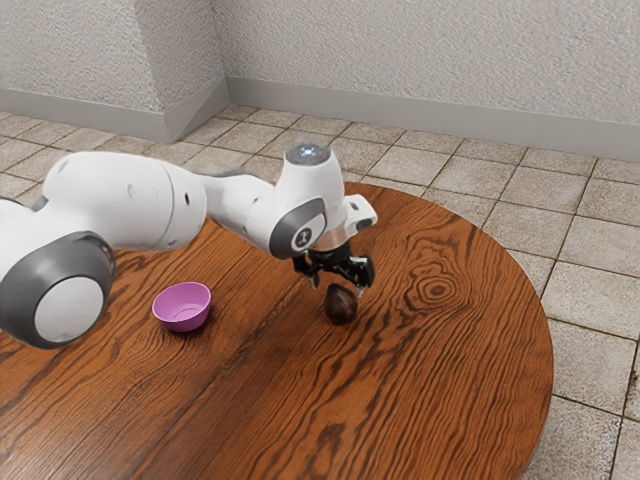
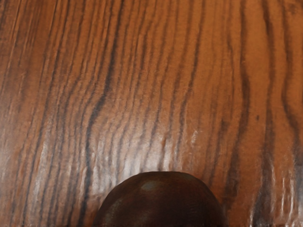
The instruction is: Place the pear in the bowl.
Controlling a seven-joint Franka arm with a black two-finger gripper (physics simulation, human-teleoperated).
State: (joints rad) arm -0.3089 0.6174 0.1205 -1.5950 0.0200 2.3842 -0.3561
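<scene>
Claw (image 1: 338,287) wide, fingers spread around upper part of pear (image 1: 340,306), no grip visible. Pear directly under claw, on worktop (image 1: 450,370). Step in hand, likely: grasp. Best to centre over pear, sink straight down until pads flank its widest part, then close gently; pinching high on rounded flank could squirt it sideways. Exterior view gives finger spread and bowl (image 1: 184,321), well apart from claw, toward exterior view's left. Wrist view adds close look at pear's smooth, glossy, dark curve.
</scene>
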